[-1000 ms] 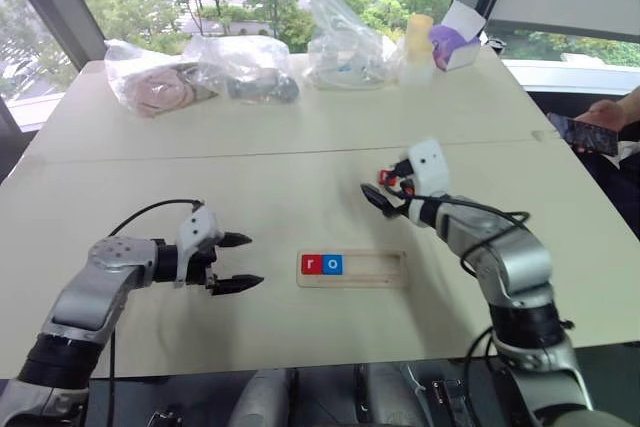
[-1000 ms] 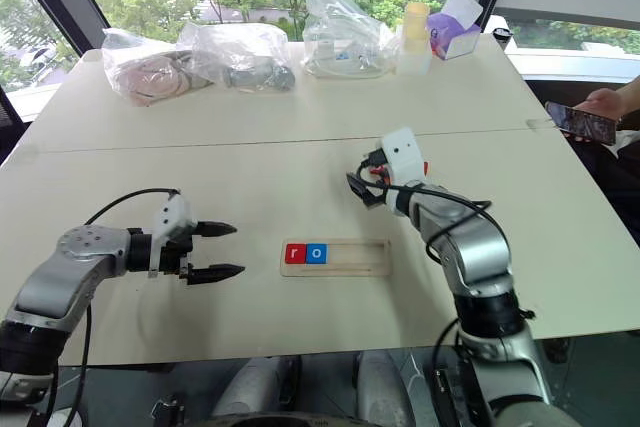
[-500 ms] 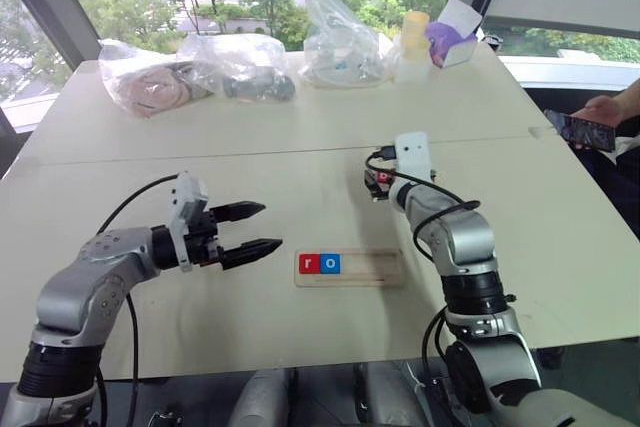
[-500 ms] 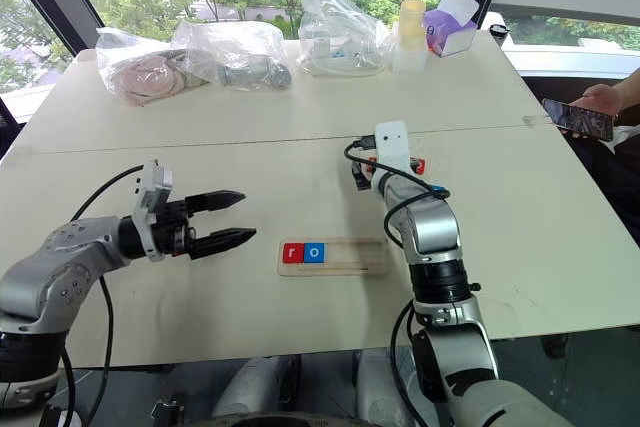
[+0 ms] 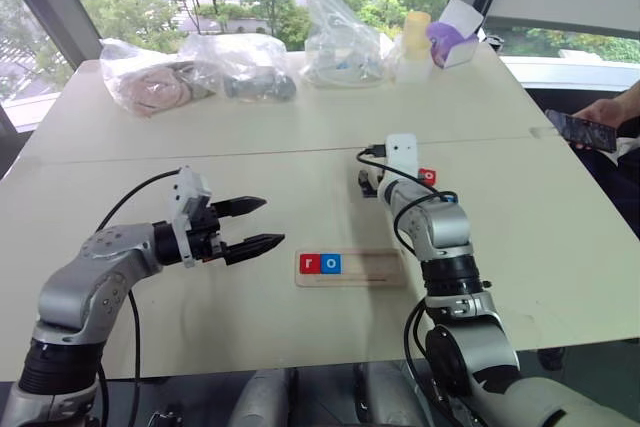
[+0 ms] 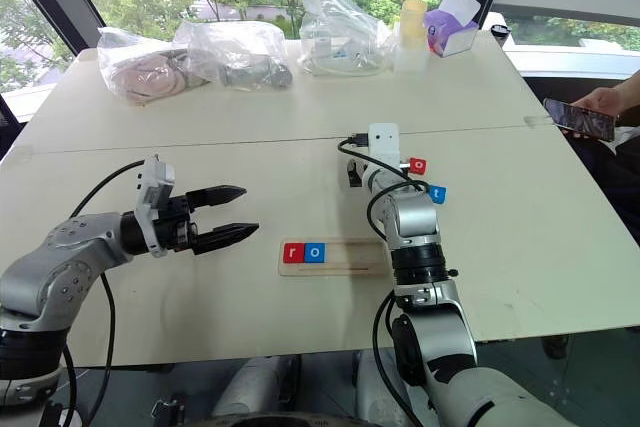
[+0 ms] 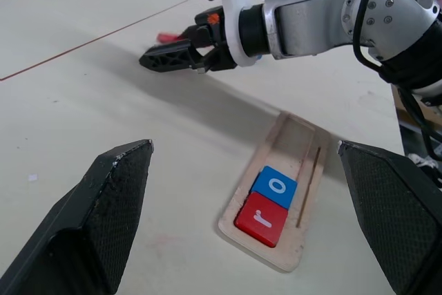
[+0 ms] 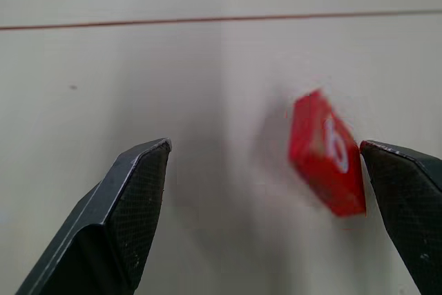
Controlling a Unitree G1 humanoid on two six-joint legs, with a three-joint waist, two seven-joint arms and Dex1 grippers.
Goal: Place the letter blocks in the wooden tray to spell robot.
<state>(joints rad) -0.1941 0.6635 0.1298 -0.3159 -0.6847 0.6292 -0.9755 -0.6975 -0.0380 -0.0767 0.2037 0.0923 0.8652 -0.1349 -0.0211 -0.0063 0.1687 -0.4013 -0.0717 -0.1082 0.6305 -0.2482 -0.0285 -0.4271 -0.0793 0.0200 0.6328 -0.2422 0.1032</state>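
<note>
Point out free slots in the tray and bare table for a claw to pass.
The wooden tray is free right of the red r block and blue o block. Bare table lies between the tray and the near edge. Crowded: plastic bags along the far edge, loose blocks by the right claw.

White "r" on red block (image 7: pixel 262 218), "o" on blue block (image 7: pixel 275 186), both in wooden tray (image 7: pixel 297 252); loose blocks' letters: "o" on red, "t" on blue.

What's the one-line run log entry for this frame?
tray: r, o blocks in | right fingers: open, by loose red block | left gripper: open, empty | blue t block: on table
</note>
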